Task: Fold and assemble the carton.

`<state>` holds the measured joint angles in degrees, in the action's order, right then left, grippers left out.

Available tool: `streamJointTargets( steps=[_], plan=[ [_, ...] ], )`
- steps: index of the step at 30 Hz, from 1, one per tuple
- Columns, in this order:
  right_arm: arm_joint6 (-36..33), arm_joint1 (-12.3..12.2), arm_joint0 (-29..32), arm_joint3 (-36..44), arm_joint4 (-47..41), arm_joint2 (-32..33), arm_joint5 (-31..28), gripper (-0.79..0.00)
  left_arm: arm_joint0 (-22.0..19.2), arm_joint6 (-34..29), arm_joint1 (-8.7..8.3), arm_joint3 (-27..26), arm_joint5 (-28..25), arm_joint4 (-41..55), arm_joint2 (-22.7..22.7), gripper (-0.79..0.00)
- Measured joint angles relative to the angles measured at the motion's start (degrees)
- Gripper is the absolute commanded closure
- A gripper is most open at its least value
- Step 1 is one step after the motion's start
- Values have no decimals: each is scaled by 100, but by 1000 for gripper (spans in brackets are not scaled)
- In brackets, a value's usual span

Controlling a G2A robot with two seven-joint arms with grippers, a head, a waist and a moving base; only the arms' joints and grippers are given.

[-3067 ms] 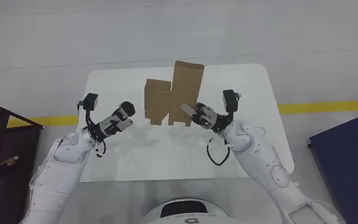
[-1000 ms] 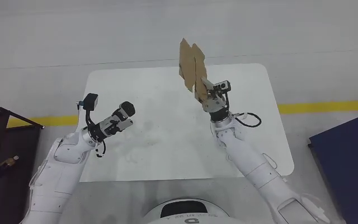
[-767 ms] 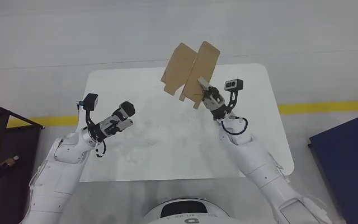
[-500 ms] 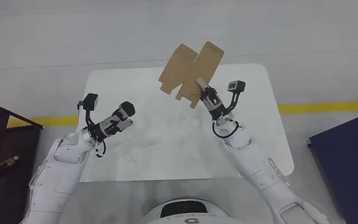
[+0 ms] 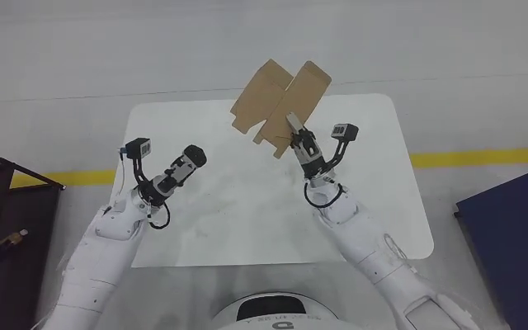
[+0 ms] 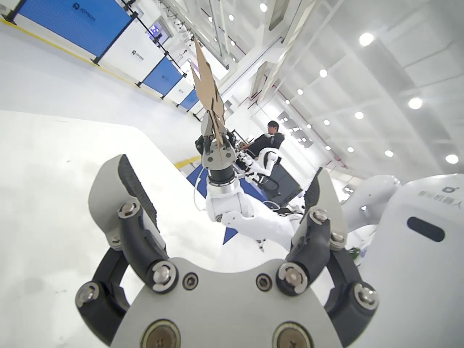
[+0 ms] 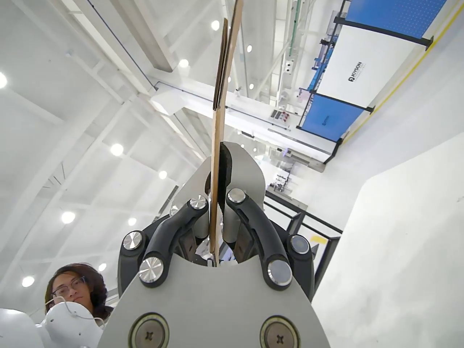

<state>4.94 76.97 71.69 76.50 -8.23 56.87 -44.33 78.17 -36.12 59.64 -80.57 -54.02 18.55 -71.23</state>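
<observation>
my right end effector [image 5: 294, 136] clenched on flat carton [image 5: 279, 97] above it | my left end effector [image 5: 195, 154] released, well apart | I judge: nothing folded, assembly all left

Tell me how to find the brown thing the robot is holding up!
Look at the white table; over its far side the right end effector points upward. Clamped in it is the carton, a flattened brown cardboard sheet with flaps, held clear of the table. It is the only brown thing there; the left end effector is open.
</observation>
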Motion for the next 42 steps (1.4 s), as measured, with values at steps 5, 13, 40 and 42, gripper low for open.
streamJointTargets(
  steps=[5,13,40,42],
  plan=[
    [925,204,-251,-346,855,-288,58,0,-450,-285,134,371,39,404,622,-785],
    [1592,336,-270,-479,1778,-299,77,0,-930,-100,372,744,164,407,1324,-440],
    [1180,495,44,-309,2045,-195,-24,0,-1486,320,810,1162,337,354,2005,0],
    [1175,509,51,-310,2047,-188,-34,-80,-1484,331,821,1177,323,326,1995,0]
  ],
)
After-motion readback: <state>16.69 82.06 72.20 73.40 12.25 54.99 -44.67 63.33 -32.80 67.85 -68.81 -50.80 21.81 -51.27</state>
